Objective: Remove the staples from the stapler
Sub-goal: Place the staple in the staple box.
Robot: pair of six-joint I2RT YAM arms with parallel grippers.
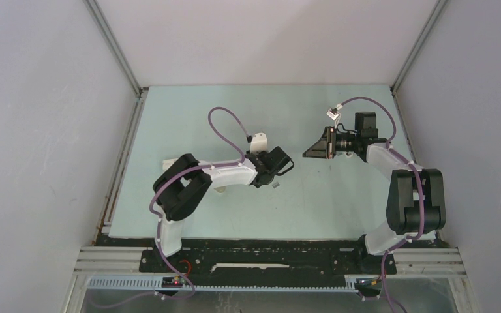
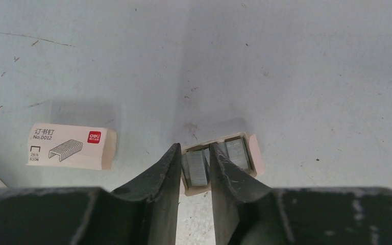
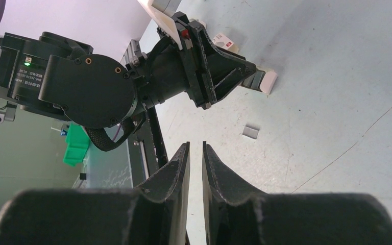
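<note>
Left gripper (image 2: 194, 149) sits low over the open box (image 2: 253, 153). Its fingers are a little apart, with one grey block of staples (image 2: 198, 169) between them inside the box and more blocks just to its right. Cannot tell if the fingers pinch that block or only flank it. A loose strip (image 3: 250, 132) of staples lies flat on the table near the left gripper, touching neither set of fingers. Right gripper (image 3: 194, 148) is off the table and points toward the left gripper, fingers narrowly apart with nothing between them.

Table (image 2: 296, 76) is pale green, scuffed and scratched. Grey-white walls (image 1: 39, 130) stand on three sides, with metal rails (image 1: 114, 49) running up the back corners.

Closed box (image 2: 71, 147) is white, printed with a staple drawing and a red logo. It lies flat left of the left gripper, apart from the open box. In the left wrist view the left fingers cover the near part of the open box.
</note>
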